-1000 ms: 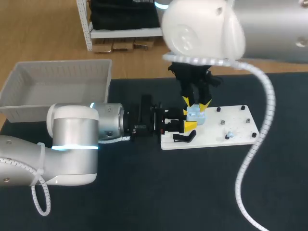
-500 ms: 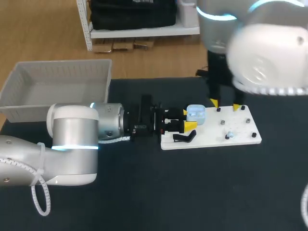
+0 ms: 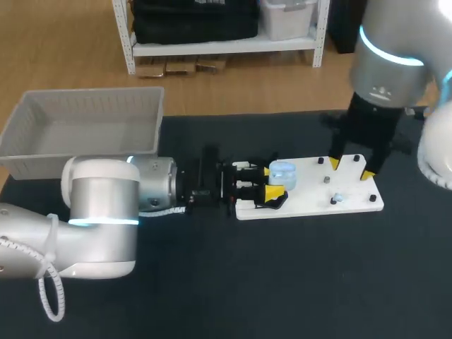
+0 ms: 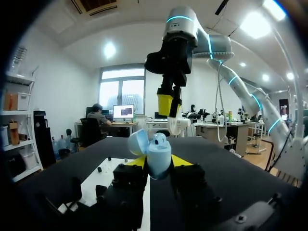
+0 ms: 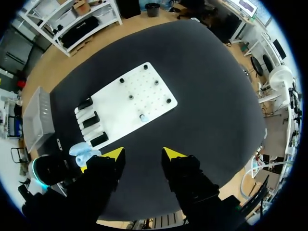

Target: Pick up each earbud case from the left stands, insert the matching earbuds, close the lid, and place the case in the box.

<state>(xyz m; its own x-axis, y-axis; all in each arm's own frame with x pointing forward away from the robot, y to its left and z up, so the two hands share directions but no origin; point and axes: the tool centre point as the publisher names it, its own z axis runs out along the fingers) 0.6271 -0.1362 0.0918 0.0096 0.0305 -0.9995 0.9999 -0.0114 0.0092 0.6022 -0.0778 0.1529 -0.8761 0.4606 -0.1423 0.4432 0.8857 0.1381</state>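
A light blue earbud case (image 3: 282,173) with its lid up sits over the left end of the white board (image 3: 311,192), and my left gripper (image 3: 274,185) is shut on it. In the left wrist view the case (image 4: 155,155) stands between the yellow fingertips with one earbud seated in it. My right gripper (image 3: 350,169) hangs open and empty above the board's right part, well apart from the case. From high up, the right gripper (image 5: 139,153) looks down on the board (image 5: 144,91). A small blue earbud (image 3: 337,198) lies on the board; it also shows as an earbud (image 5: 143,117) in the right wrist view.
A grey bin (image 3: 85,131) stands at the back left of the black table. Black stands (image 5: 91,120) line the board's left end, and small black pegs (image 3: 373,198) dot its right part.
My right gripper has lifted off the case, swung right across the board and opened wider. The left gripper keeps its hold on the case, nearly still.
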